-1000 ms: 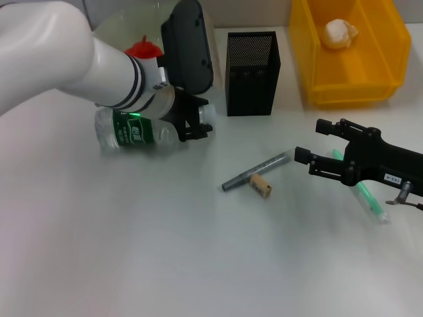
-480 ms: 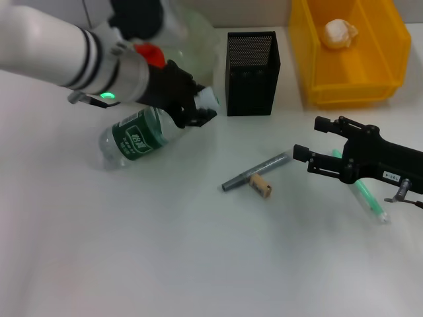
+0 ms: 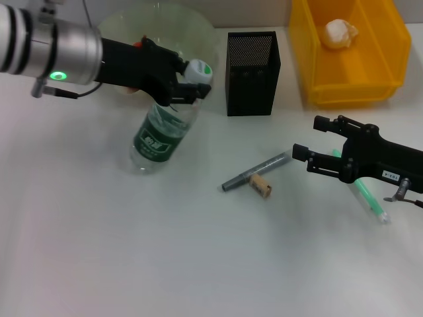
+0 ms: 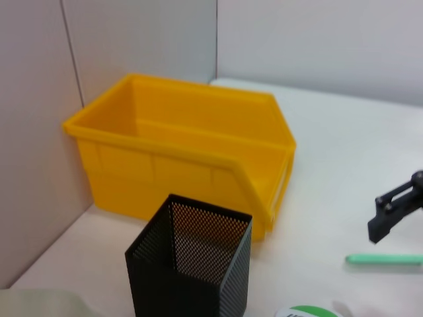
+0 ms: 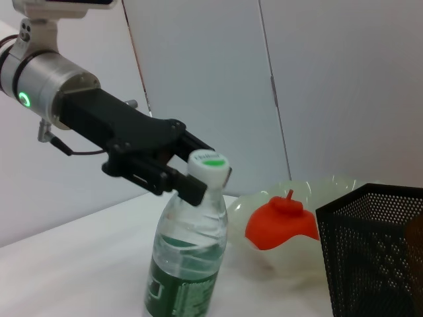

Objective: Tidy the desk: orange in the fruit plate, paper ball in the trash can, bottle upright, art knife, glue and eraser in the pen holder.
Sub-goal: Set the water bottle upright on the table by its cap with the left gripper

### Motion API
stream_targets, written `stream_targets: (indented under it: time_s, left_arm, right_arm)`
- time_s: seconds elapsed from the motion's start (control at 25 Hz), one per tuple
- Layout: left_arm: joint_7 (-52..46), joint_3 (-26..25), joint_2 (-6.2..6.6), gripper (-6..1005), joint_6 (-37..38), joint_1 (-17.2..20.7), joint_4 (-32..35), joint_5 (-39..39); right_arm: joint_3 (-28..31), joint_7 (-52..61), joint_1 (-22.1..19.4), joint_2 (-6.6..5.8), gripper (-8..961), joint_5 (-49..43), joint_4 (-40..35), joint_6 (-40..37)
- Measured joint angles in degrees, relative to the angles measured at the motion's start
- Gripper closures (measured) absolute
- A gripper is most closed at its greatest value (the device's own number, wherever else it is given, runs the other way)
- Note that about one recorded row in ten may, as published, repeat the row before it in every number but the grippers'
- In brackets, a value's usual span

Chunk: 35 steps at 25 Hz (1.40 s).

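My left gripper [image 3: 186,89] is shut on the neck of the clear bottle [image 3: 158,135], just under its white cap [image 3: 198,69]. The bottle leans steeply, base on the table, in front of the pale-green fruit plate [image 3: 198,23]. The orange [image 5: 281,221] lies in that plate [image 5: 330,191]. The paper ball [image 3: 340,32] rests in the yellow trash can [image 3: 350,79]. The grey art knife [image 3: 274,162] and tan eraser [image 3: 261,187] lie mid-table before the black pen holder [image 3: 253,72]. My right gripper [image 3: 310,140] hovers open over the green glue stick [image 3: 370,198].
The pen holder [image 4: 192,257] stands between the fruit plate and the trash can [image 4: 185,152], close to both. A wall runs behind them. The table's near and left parts are bare white surface.
The left gripper has raised the bottle's cap end from lying flat to steeply tilted, base still on the table, as the arm swung back to the left. The right arm has not moved.
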Motion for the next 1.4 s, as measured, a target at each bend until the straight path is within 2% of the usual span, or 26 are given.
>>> stream_targets:
  time_s: [0.16, 0.32, 0.52, 0.84, 1.0, 1.24, 1.4]
  left_arm:
    - [1.72, -3.62, 0.08, 553, 2.6, 1.03, 0.01, -1.89]
    - [1.91, -4.14, 0.11, 547, 2.87, 1.28, 0.01, -2.36]
    - [3.35, -8.61, 0.35, 540, 4.95, 3.6, 0.02, -5.55]
    - [3.91, -9.96, 0.93, 529, 5.33, 5.66, -0.02, -8.4]
    - [4.4, -10.98, 1.71, 524, 5.34, 7.24, -0.3, -10.4]
    - [5.69, -14.09, 1.89, 516, 5.21, 8.56, -0.49, -10.69]
    - [6.45, -16.05, 2.55, 510, 4.77, 8.95, -1.69, -10.72]
  right_arm:
    - [0.0, 0.14, -0.01, 0.0, 134, 0.0, 0.0, -0.39]
    - [0.0, 0.38, -0.04, 0.0, 135, 0.0, 0.0, -0.52]
    - [-0.04, 0.41, -0.04, 0.0, 135, 0.0, 0.0, -0.63]
    - [-0.53, 0.43, 0.03, 0.06, 134, 0.04, 0.0, -0.67]
    - [-0.59, 0.43, 0.3, 0.08, 134, 0.07, 0.16, -0.9]
    - [-0.62, 0.22, 1.24, 0.09, 135, 0.09, 1.16, -1.36]
    - [-0.62, 0.15, 1.76, 0.09, 134, 0.0, 1.28, -1.37]
